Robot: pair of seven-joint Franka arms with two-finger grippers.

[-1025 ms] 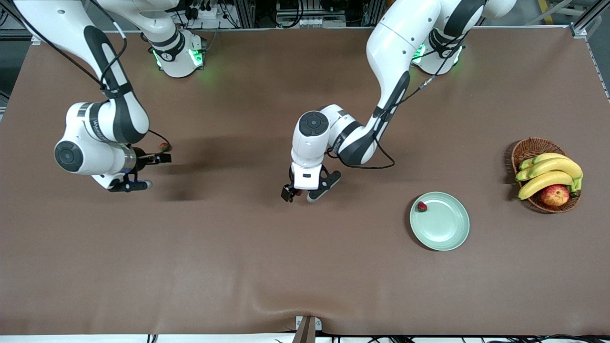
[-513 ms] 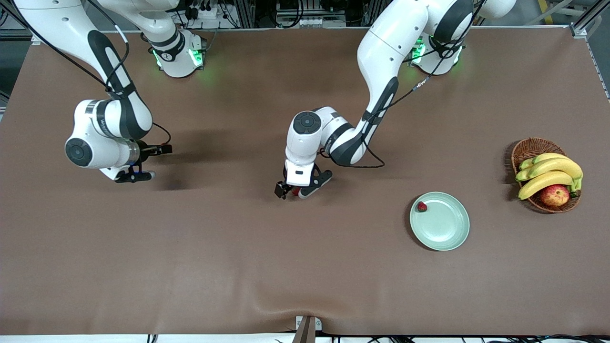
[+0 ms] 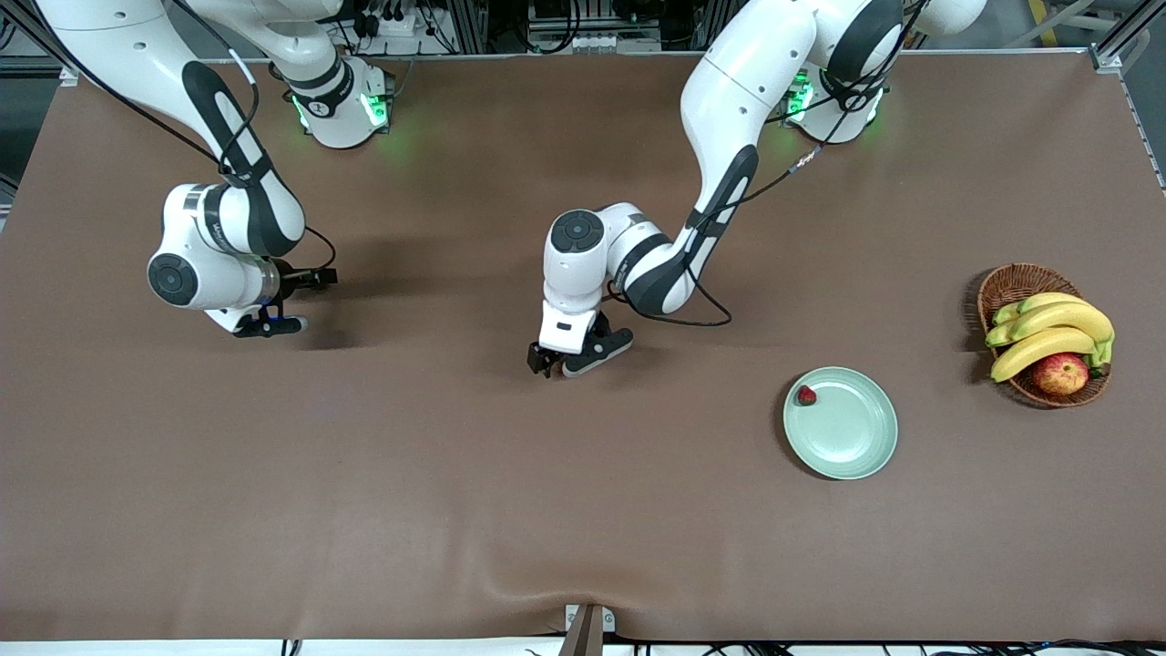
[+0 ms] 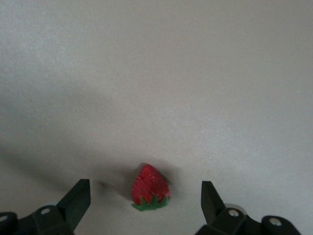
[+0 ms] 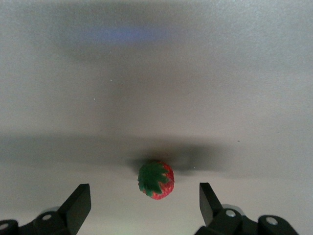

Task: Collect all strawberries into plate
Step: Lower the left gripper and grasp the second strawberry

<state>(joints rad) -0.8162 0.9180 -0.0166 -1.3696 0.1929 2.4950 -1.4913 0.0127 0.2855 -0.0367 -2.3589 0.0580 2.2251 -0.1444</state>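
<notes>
On the brown table (image 3: 455, 510), the basket (image 3: 1011, 281) of bananas (image 3: 1048, 333) and an apple (image 3: 1059, 374) is set at the left arm's end. The green plate (image 3: 852, 437) is placed near the basket, a little closer to the front camera. One strawberry (image 3: 806, 395) is seen lying in the plate, by its rim. The left gripper (image 3: 569, 362) is held low over the middle of the table, with its fingers (image 4: 78, 200) spread wide on both sides of a second strawberry (image 4: 150, 188), which is not touched. The right gripper (image 3: 287, 299) is held low at the right arm's end, its fingers (image 5: 78, 205) also spread wide around a third strawberry (image 5: 156, 179), which is lying on the table untouched.
</notes>
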